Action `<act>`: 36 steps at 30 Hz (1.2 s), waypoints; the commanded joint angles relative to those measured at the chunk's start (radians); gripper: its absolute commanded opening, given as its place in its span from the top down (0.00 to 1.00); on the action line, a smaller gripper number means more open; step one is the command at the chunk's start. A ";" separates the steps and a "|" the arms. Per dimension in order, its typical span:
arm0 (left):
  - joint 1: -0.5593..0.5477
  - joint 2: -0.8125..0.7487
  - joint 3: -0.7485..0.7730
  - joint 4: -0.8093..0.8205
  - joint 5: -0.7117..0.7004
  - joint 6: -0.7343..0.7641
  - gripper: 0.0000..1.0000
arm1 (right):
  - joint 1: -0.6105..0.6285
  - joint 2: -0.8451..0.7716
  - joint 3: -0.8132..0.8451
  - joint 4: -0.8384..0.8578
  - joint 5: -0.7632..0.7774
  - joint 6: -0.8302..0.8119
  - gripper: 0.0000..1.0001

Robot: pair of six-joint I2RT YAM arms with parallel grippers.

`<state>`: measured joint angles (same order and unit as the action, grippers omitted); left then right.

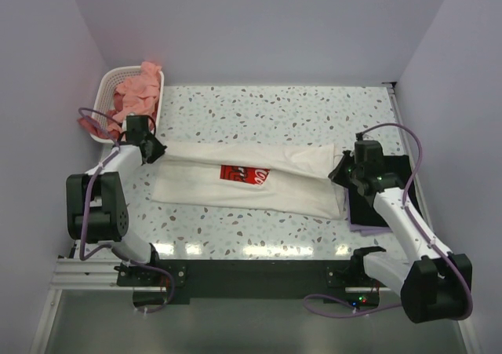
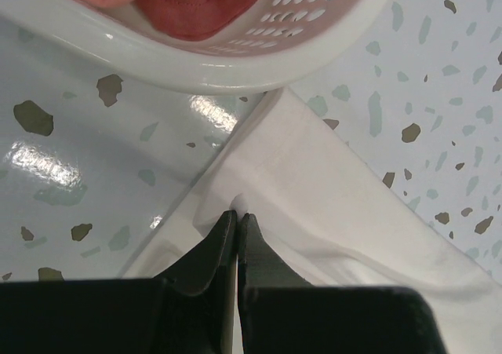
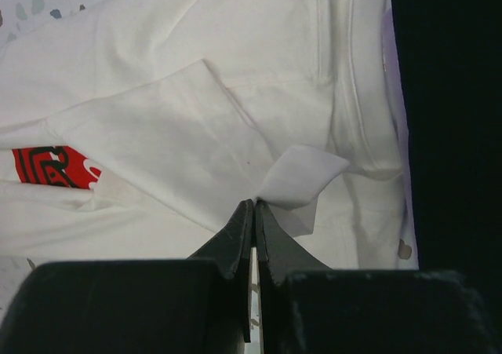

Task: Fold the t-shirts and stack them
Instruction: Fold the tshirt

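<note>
From above, the cream-white t-shirt [image 1: 259, 183] lies stretched across the table between both pincers. The left pincer [image 1: 154, 151] is pressed together on its left end, just beside the white basket [image 1: 106, 83] holding salmon-pink t-shirts [image 1: 137, 91]. The right pincer [image 1: 343, 172] pinches its right end, next to a black t-shirt [image 1: 366, 209] resting on a lilac t-shirt [image 1: 361, 228].

In the left wrist view, the closed tips nip the shirt's puckered edge, and the cloth runs off to their right. The basket rim [image 2: 235, 63] sits just beyond the tips.

In the right wrist view, the tips clamp a small raised flap [image 3: 302, 173] of the shirt. Its red logo [image 3: 47, 166] lies to their left and the black t-shirt [image 3: 447, 118] to their right.
</note>
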<state>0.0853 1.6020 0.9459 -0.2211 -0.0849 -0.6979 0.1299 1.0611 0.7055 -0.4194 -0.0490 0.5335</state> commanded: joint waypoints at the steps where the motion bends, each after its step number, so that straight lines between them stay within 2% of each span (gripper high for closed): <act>1: 0.014 -0.053 -0.016 0.014 -0.026 -0.014 1.00 | -0.004 -0.029 -0.017 -0.013 -0.017 0.013 1.00; 13: 0.016 -0.085 -0.104 0.042 -0.012 -0.029 0.99 | -0.004 -0.049 -0.109 0.021 -0.068 0.033 0.99; 18: 0.018 -0.102 -0.125 0.054 0.002 -0.038 0.80 | -0.003 -0.062 -0.127 0.018 -0.087 0.028 0.78; 19: 0.022 -0.117 -0.131 0.054 0.005 -0.041 0.73 | -0.003 -0.073 -0.126 0.014 -0.098 0.023 0.69; 21: 0.025 -0.138 -0.136 0.060 0.017 -0.041 0.66 | -0.004 -0.084 -0.110 0.004 -0.103 0.005 0.60; 22: 0.025 -0.160 -0.134 0.060 0.019 -0.041 0.59 | -0.004 -0.092 -0.103 0.004 -0.106 -0.003 0.58; 24: 0.025 -0.174 -0.125 0.052 0.036 -0.043 0.55 | -0.001 -0.098 -0.087 0.013 -0.133 -0.018 0.53; 27: 0.024 -0.188 -0.108 0.051 0.060 -0.052 0.55 | 0.033 -0.047 -0.041 0.043 -0.132 -0.020 0.51; 29: 0.010 -0.185 -0.098 0.054 0.070 -0.055 0.56 | 0.100 0.002 0.006 0.056 -0.100 -0.010 0.51; 31: -0.031 -0.172 -0.072 0.036 0.033 -0.060 0.57 | 0.181 0.075 0.052 0.096 -0.054 -0.001 0.51; 36: -0.078 -0.108 -0.035 0.023 -0.001 -0.086 0.61 | 0.252 0.239 0.155 0.174 -0.025 0.002 0.52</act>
<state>0.0257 1.4631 0.8654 -0.2100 -0.0601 -0.7517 0.3607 1.2491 0.7864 -0.3317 -0.1158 0.5373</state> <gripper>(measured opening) 0.400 0.485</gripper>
